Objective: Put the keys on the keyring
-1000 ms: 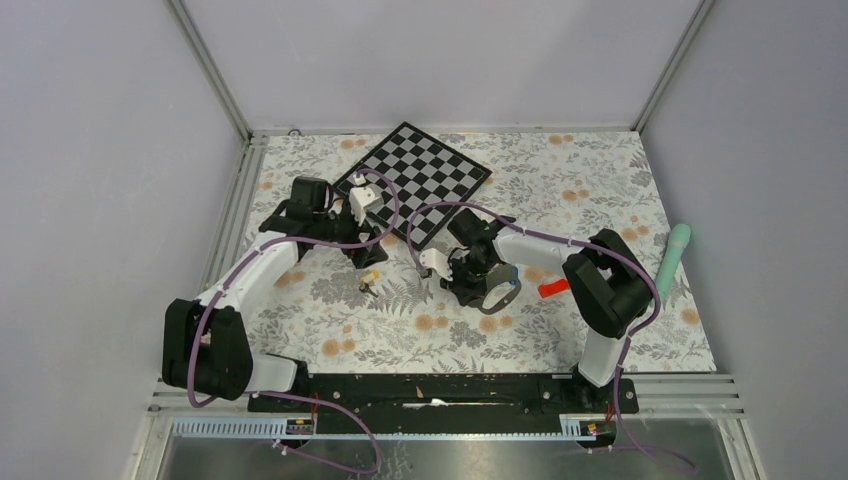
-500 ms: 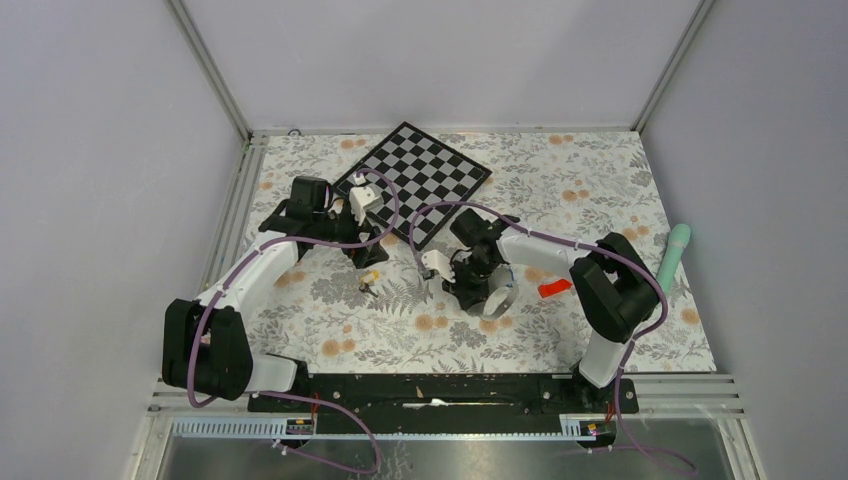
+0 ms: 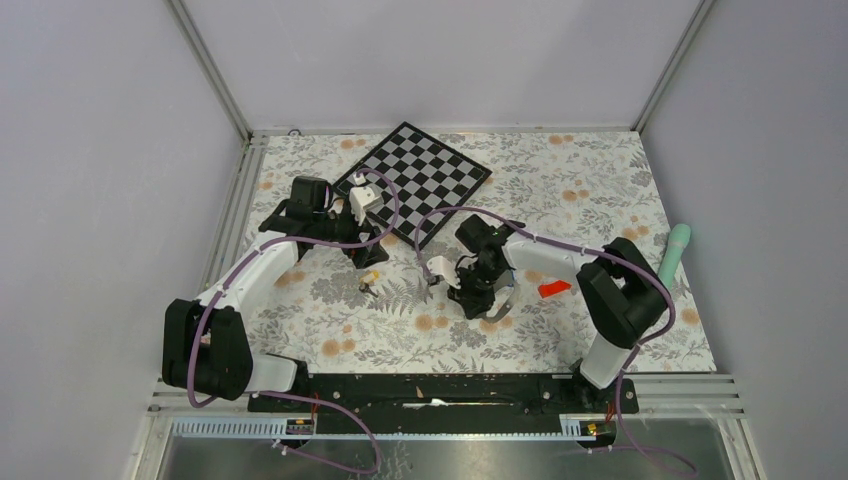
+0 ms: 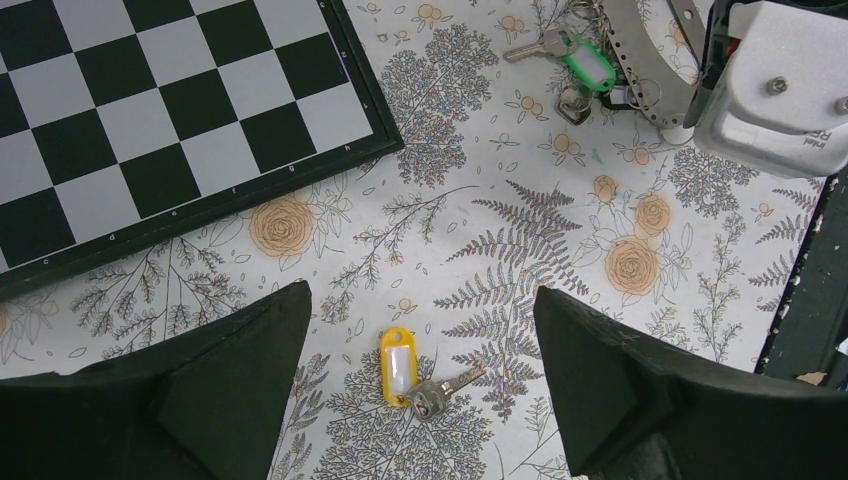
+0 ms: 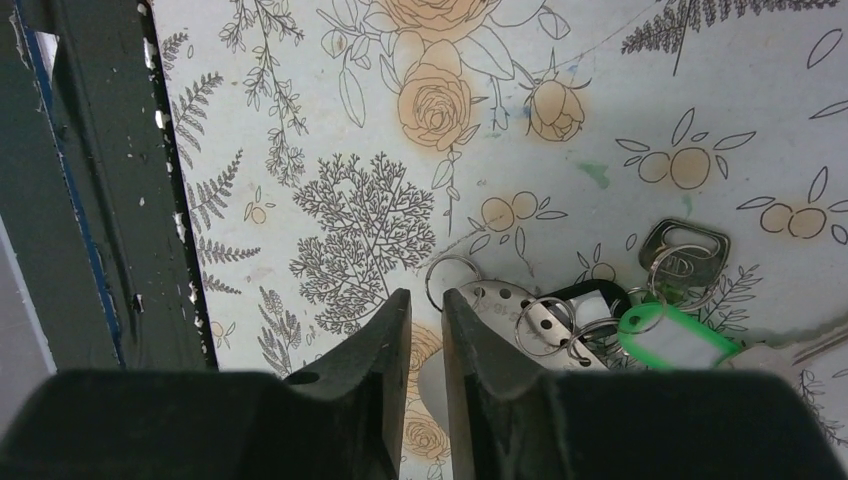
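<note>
Yellow-tagged small metal key (image 4: 398, 365) lies on the floral tablecloth (image 4: 480, 180), between the wide-apart fingers of the left gripper (image 4: 420, 295). Farther off, the flat grey perforated metal keyring (image 5: 505, 302), a green-tagged key (image 5: 675, 340) beside it, lies just past the tips of the right gripper (image 5: 427, 300). Its fingers stand narrowly apart; they grip nothing.

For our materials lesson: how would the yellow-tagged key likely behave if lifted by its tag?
The yellow-tagged key is small, so probably light. Tag and key look loosely linked, so the key would likely dangle.
</note>
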Robot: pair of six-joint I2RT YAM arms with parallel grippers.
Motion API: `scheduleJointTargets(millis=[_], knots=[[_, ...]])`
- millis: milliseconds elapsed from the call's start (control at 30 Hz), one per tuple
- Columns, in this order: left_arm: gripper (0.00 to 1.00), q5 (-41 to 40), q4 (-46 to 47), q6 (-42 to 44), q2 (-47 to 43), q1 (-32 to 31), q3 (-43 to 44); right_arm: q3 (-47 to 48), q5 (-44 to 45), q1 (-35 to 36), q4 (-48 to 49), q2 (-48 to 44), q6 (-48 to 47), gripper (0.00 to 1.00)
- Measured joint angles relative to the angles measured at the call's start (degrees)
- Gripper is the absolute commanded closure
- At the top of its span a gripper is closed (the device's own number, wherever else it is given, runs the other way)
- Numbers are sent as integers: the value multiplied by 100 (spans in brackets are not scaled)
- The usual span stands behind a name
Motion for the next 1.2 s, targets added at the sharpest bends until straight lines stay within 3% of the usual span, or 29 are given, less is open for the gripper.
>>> scheduleJointTargets(millis=[567,1200], knots=[[9,7,0,0,0,-2,0,-221,317,0,92,-809,48,71],[8,9,2,0,11,0,0,-516,509,4,389,-828,90,68]])
